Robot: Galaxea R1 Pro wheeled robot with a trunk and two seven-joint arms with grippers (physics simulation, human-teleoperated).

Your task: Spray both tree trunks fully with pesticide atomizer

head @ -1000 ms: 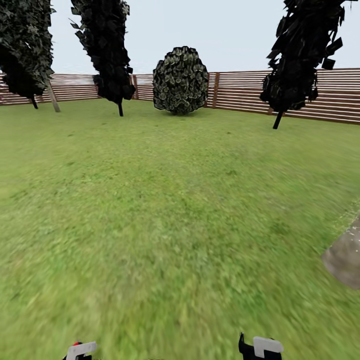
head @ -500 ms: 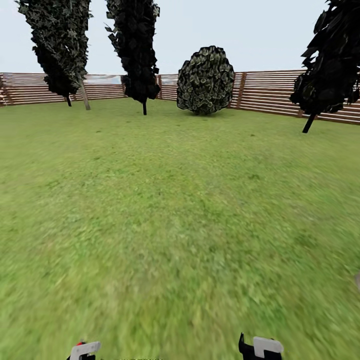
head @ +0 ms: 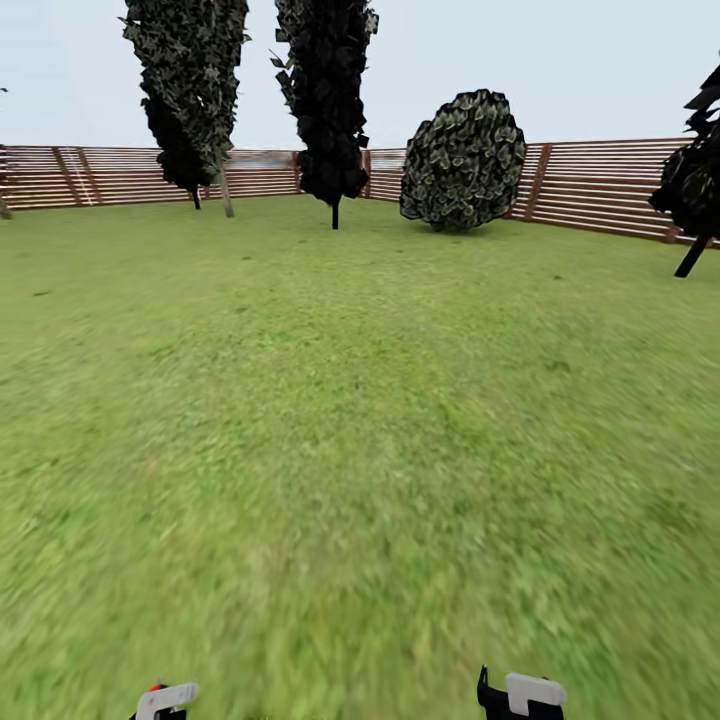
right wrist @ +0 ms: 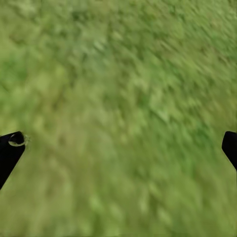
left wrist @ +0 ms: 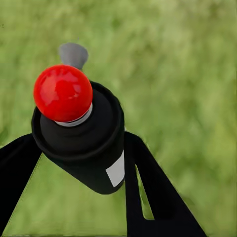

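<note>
My left gripper (left wrist: 81,150) is shut on the pesticide atomizer (left wrist: 74,131), a black canister with a bright red tip, held above blurred grass. In the head view that gripper (head: 160,703) sits at the bottom edge with the atomizer's red tip (head: 153,688) peeking out. My right gripper (head: 520,695) is low on the right, and in the right wrist view it (right wrist: 118,148) is open with only lawn between the fingers. A pale leaning trunk (head: 226,192) stands far off by the fence; I cannot tell whether it belongs to one of the trees. No pesticide mist is visible.
Green lawn (head: 360,450) stretches ahead to a brown slat fence (head: 600,185). Two dark cypress-like trees (head: 325,100) and a round bush (head: 463,160) stand at the far side. Another dark tree (head: 690,190) is at the right edge.
The camera has swung left, so trees, bush and fence shifted right in the picture. The thick pale trunk at the right edge left the view. Both grippers kept their pose.
</note>
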